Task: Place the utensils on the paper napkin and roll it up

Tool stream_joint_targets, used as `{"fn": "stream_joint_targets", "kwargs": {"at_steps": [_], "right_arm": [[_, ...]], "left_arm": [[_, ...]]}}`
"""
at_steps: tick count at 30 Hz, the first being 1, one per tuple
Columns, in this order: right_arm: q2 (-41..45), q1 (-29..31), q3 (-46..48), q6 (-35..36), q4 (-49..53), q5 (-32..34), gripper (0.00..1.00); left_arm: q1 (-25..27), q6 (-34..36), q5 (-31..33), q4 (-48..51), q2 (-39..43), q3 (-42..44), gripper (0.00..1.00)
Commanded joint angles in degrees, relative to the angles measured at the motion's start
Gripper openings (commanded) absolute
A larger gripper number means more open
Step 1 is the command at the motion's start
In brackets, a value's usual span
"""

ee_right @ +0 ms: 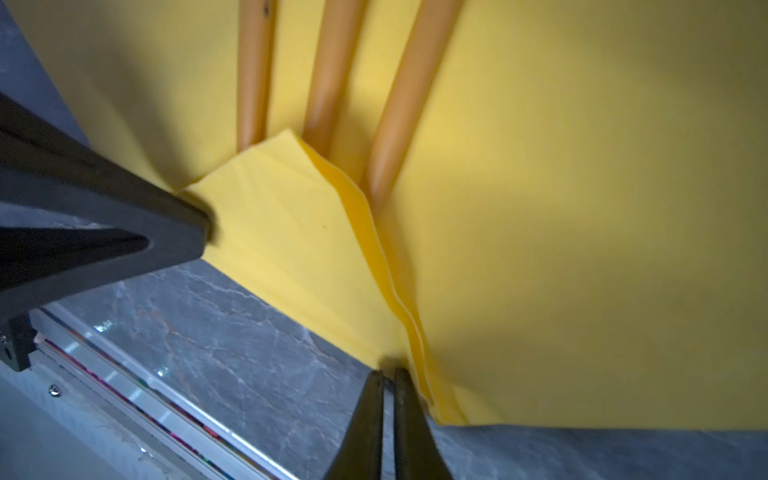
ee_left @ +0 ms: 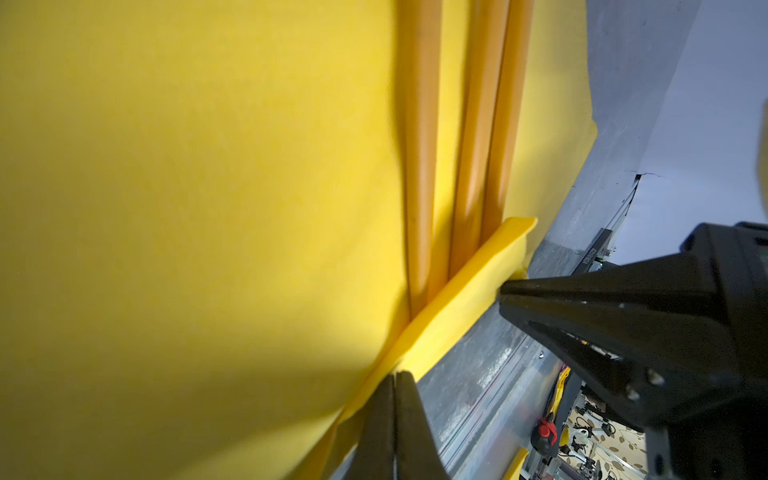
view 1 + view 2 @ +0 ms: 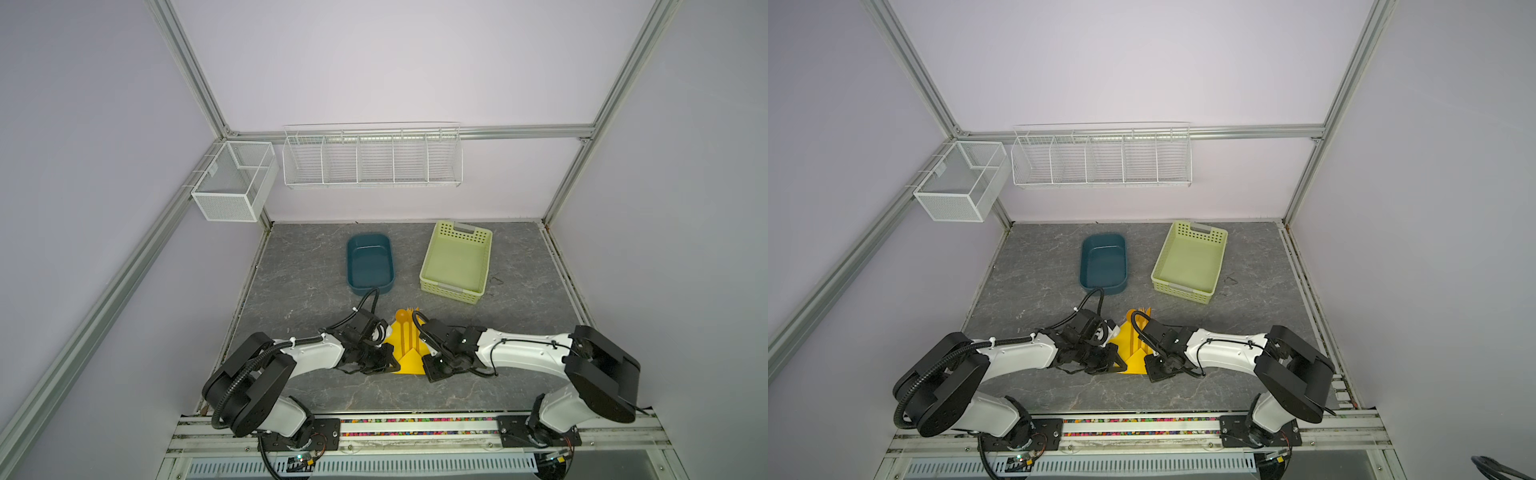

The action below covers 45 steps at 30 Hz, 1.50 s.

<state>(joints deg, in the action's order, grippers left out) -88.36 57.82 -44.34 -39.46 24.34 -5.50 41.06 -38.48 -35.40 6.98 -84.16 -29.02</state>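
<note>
Found utensils (image 1: 328, 83) on middle of napkin (image 2: 208, 208), handle ends under its folded near corner. Noted left tool (image 2: 394, 415) and right tool (image 1: 388, 415) closed at that fold, likely pinning it to start rolling; grip on paper unconfirmed.

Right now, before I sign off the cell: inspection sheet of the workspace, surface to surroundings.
Surface: grey marbled tabletop, no spills seen.
Job's things: three orange utensils lie side by side on the yellow paper napkin; near corner folded over their handle ends; not rolled.
Clutter: blue tub and green basket at the back, nothing seen inside.
Grippers: left pincer and right pincer shut, tips at the fold's two ends; paper pinched or not, cannot tell.
Cables: left wrist cable arches near the tub; right wrist cable loops over the napkin's edge.
Surroundings: white wire racks on the walls, aluminium frame.
</note>
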Motion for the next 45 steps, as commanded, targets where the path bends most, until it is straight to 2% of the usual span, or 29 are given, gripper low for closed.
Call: {"fn": "stream_joint_targets", "kwargs": {"at_steps": [1,10,15,17,24,32,40,45], "right_arm": [[0.29,-1.43,2.59,-1.71,7.75,2.85,0.12],[5.03,-2.05,0.41,-1.84,9.76,2.74,0.12],[8.77,-2.02,1.74,-1.41,-1.84,-7.66,0.15],[7.79,-2.00,0.71,-1.33,-2.69,-8.80,0.15],[-0.44,-2.14,-2.72,-1.02,1.65,-4.55,0.13],[-4.30,-2.74,-1.08,-2.42,2.36,-1.50,0.13],[-5.52,-3.47,0.79,-3.09,0.89,-2.72,0.12],[-5.93,-3.51,0.60,-3.15,1.24,-2.58,0.12]], "left_arm": [[0.10,1.04,2.83,3.30,-0.56,0.88,0.05],[0.14,0.85,2.79,3.21,-0.30,0.51,0.05],[0.13,0.55,2.56,2.94,0.14,0.31,0.05],[0.12,0.52,2.44,2.94,0.03,0.11,0.05],[0.12,0.77,2.24,3.17,-0.05,-0.13,0.06],[0.13,2.43,2.41,5.72,0.23,-0.69,0.10],[0.08,7.11,9.54,16.73,2.24,-3.22,0.11],[0.08,8.18,12.27,20.15,2.26,-3.99,0.11]]}}
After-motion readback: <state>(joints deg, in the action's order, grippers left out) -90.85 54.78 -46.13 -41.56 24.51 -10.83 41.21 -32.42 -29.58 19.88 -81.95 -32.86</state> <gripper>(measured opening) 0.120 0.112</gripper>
